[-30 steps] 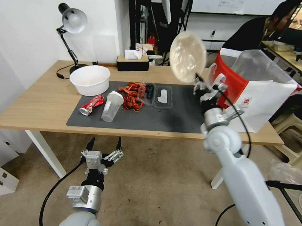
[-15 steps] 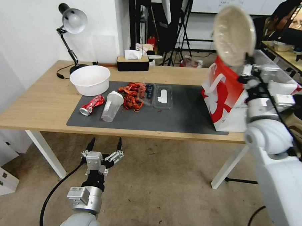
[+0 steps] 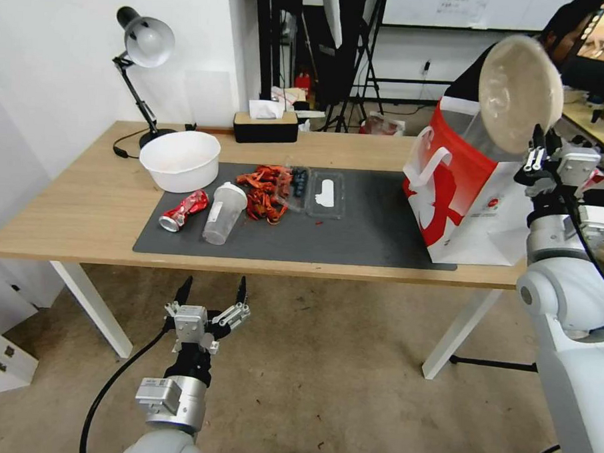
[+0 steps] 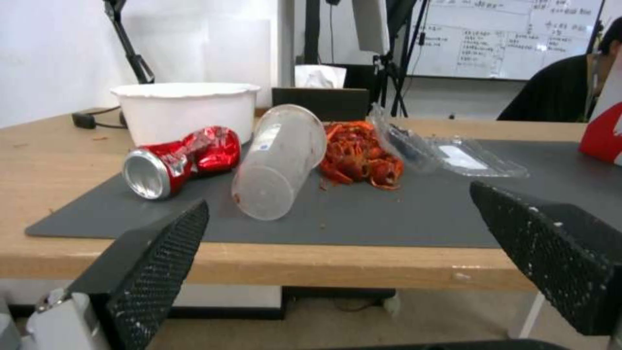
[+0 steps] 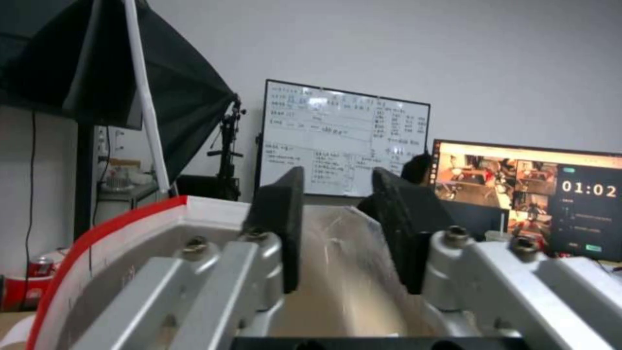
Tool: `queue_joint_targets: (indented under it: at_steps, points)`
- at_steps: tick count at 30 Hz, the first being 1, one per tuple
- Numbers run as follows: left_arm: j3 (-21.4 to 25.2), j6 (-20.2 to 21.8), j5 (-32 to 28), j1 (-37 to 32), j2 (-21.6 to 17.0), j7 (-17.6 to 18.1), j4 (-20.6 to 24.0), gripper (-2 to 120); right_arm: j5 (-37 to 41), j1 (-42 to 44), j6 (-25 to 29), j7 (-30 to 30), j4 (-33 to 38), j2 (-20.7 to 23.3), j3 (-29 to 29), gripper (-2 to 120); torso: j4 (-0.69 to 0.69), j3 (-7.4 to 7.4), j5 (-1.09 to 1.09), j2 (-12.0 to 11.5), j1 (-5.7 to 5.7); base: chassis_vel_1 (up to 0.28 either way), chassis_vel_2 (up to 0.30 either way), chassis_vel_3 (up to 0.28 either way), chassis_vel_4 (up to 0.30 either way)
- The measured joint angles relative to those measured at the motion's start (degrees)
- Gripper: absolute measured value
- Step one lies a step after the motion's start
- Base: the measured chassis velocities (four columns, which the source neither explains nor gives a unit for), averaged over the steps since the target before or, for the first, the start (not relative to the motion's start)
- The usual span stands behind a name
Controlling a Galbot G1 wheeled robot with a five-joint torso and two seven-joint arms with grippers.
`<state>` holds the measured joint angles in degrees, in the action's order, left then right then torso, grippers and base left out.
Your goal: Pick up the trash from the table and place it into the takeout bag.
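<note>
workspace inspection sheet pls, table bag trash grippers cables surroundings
surface: table with dark mat
job's things: bag upright at the table's right end; can and shaker lying on the mat
clutter: white bowl, red scraps, clear tray, lamp, tissue box
grippers: right gripper has just released beige bowl above the bag; left gripper open, below the table's edge
cables: lamp cord on the table
surroundings: whiteboard, monitor

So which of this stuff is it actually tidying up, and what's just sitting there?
Part of the job:
beige bowl, just released by right claw above takeout bag
crushed red can
shaker cup
table

Just lying about:
desk lamp
tissue box
</note>
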<state>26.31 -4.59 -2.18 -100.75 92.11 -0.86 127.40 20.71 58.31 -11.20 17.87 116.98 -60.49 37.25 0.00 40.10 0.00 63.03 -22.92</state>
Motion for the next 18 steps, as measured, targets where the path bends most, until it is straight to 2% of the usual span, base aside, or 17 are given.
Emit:
queue_joint_targets:
  at_steps: [2,3,6,7,9,10,11,13,15,18]
  points:
    - [0.0,0.0,0.0,0.0,0.0,0.0,0.2,100,1.2,0.0,0.0,0.2,0.5,0.0,0.1,39,0.0,0.0,0.0,0.0,0.0,0.0,0.0,0.0,0.0]
    - [0.0,0.0,0.0,0.0,0.0,0.0,0.2,100,1.2,0.0,0.0,0.2,0.5,0.0,0.1,39,0.0,0.0,0.0,0.0,0.0,0.0,0.0,0.0,0.0]
    - [0.1,0.1,-0.1,0.1,0.0,0.0,0.4,100,9.4,0.0,1.5,-0.1,2.7,0.1,0.0,51,0.0,0.0,0.0,0.0,0.0,0.0,0.0,0.0,0.0]
    - [0.1,0.1,-0.1,0.1,0.0,0.0,0.4,100,9.4,0.0,1.5,-0.1,2.7,0.1,0.0,51,0.0,0.0,0.0,0.0,0.0,0.0,0.0,0.0,0.0]
    - [0.1,0.1,-0.1,0.1,0.0,0.0,0.4,100,14.4,0.3,1.7,-0.4,4.3,0.1,-0.3,59,0.0,0.0,-0.01,0.0,0.0,0.0,0.0,0.0,0.0]
    - [0.1,0.1,-0.1,0.1,0.0,0.0,0.4,100,16.7,0.5,1.9,-0.8,5.2,0.2,-0.4,68,0.0,0.0,-0.02,0.0,0.0,0.0,0.0,0.0,0.0]
    - [0.1,0.1,-0.1,0.1,0.0,0.0,0.4,100,16.7,0.5,1.9,-0.8,5.2,0.2,-0.4,68,0.0,0.0,-0.02,0.0,0.0,0.0,0.0,0.0,0.0]
    - [0.1,0.1,-0.1,0.2,0.0,0.0,0.4,100,21.0,1.6,3.2,-2.8,7.5,0.1,-1.4,80,0.0,0.0,-0.02,0.0,0.0,0.0,0.0,0.0,0.0]
    - [0.1,0.1,-0.1,0.2,0.0,0.0,0.3,100,21.3,1.7,3.4,-2.9,7.7,0.1,-1.5,80,0.0,0.0,-0.02,0.0,0.0,0.0,0.0,0.0,0.0]
    - [0.1,0.1,-0.2,0.3,0.0,0.0,0.2,100,23.3,3.5,5.4,-5.7,9.5,-0.3,-3.1,95,0.0,0.0,-0.01,0.0,0.0,0.0,0.0,0.0,0.0]
